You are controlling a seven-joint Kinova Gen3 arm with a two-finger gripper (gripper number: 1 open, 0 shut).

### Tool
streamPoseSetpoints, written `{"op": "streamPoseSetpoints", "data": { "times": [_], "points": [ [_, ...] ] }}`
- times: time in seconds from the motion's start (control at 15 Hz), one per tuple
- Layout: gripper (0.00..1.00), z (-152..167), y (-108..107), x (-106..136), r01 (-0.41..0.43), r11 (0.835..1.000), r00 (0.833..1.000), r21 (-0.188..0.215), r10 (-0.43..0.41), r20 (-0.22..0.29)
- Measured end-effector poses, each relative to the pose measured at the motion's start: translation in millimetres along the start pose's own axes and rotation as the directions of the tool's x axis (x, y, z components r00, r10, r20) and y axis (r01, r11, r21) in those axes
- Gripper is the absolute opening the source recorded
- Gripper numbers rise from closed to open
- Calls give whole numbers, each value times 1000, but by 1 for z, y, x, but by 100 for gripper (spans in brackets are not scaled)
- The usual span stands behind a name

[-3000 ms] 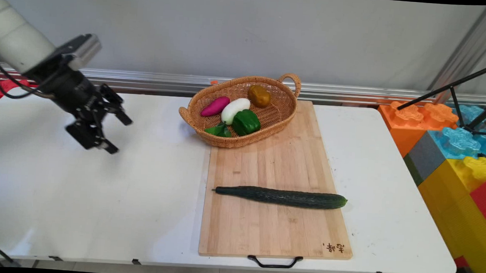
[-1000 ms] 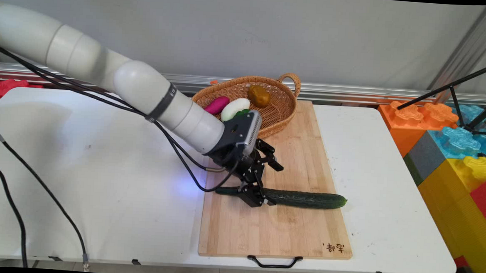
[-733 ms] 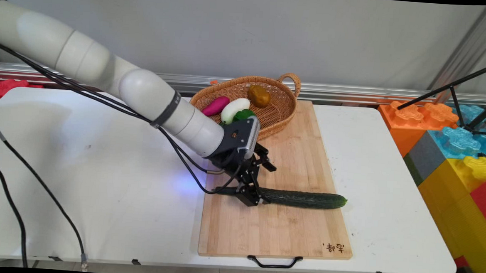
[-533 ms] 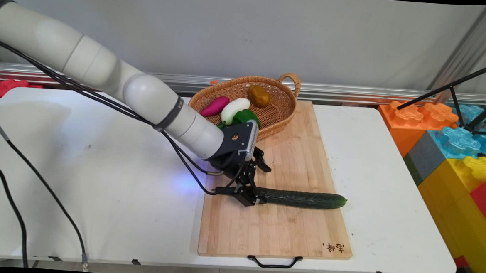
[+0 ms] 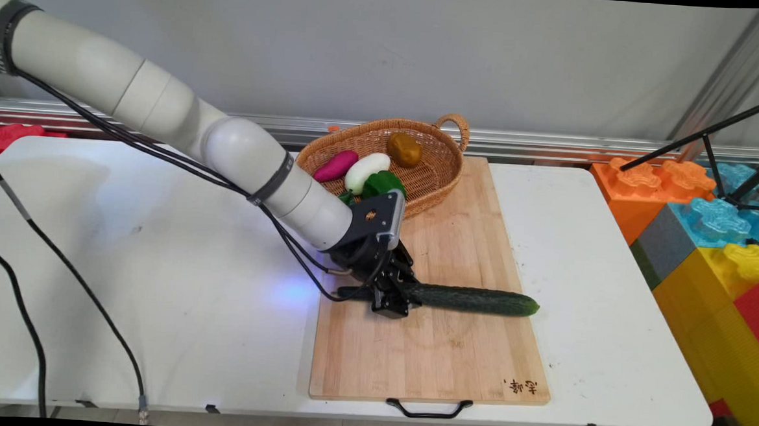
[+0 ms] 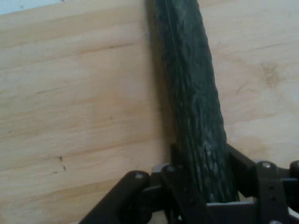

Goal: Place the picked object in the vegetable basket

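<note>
Now the claw (image 5: 393, 299) is closed tight around the cucumber (image 5: 472, 300) near its stem end, both fingers pressed against its sides, and it lies flat on the cutting board (image 5: 430, 358) beneath; nothing is lifted yet. Beyond the claw sits the wicker basket (image 5: 443, 177) with its vegetables inside
</note>
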Motion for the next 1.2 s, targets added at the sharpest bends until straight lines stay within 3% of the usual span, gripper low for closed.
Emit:
{"op": "streamPoseSetpoints", "data": {
  "times": [0.4, 0.67, 0.8, 0.93, 1.07, 1.2],
  "points": [
    [0, -31, -4, 13, 26, 999, 999, -30, -27, -19],
    [0, -66, -10, 39, 51, 998, 996, -22, -52, -70],
    [0, -82, -19, 53, 62, 998, 993, 23, -60, -99],
    [0, -100, -30, 69, 63, 994, 991, 94, -51, -124],
    [0, -122, -44, 86, 58, 979, 990, 198, -30, -138],
    [0, -135, -53, 94, 56, 962, 991, 266, -21, -133]
  ]
}}
